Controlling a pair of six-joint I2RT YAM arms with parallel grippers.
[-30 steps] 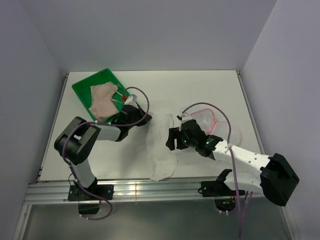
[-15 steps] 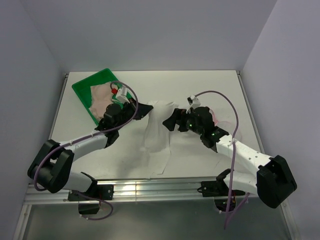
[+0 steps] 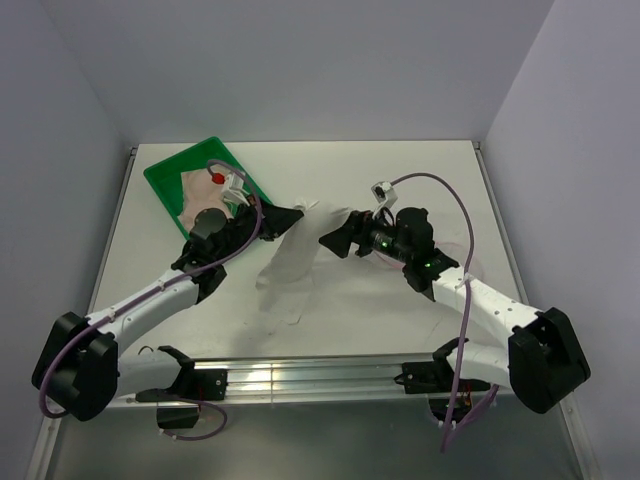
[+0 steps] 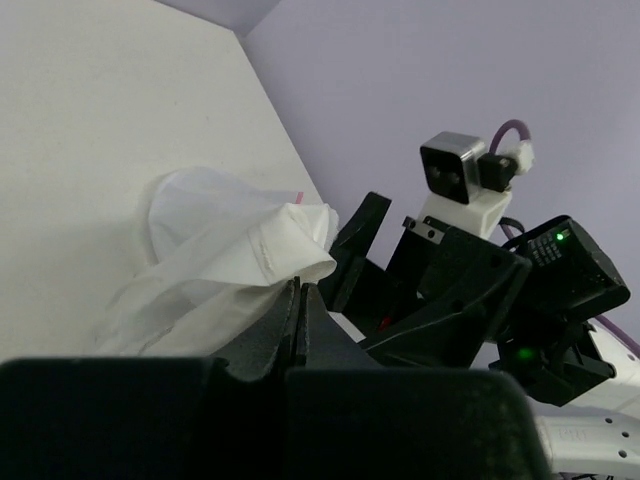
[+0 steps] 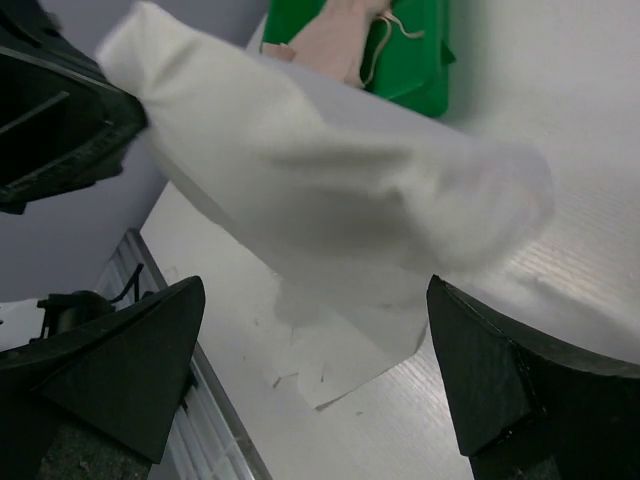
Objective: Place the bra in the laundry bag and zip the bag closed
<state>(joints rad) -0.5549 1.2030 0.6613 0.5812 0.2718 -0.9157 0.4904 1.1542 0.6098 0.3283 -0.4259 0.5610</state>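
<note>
Nearest to the arm bases, a piece of white fabric [image 3: 285,268] hangs down, and its loose lower end reaches the surface [image 3: 390,180]. The left gripper [image 3: 287,214] is closed on the upper edge of this fabric and holds it up in the air. The left wrist view shows a thin pink line behind the fabric near the pinch. I cannot tell whether the fabric is part of the pouch or a separate cloth.

Just beside it, the right gripper [image 3: 332,240] faces the lifted fabric with its jaws spread wide and nothing between them. In its own wrist view the fabric fills the space ahead of the two fingers, but neither finger touches it.

Further back on the right, the right forearm mostly hides the laundry bag [image 3: 466,262]. Only a faint pinkish edge shows beside the arm, so I cannot tell if its zip is open.

At the far left stands the green tray [image 3: 163,176]. The bra [image 3: 197,192] lies inside it, pale and crumpled, well apart from both grippers.

As I judge it, the task is at an early stage. No gripper holds the bra, nothing has gone into the bag, and the zipping is not yet done. The white fabric probably has to be put down or sorted out first. After that the bra must be taken from the tray, pushed into the pouch, and the zip pulled closed.
</note>
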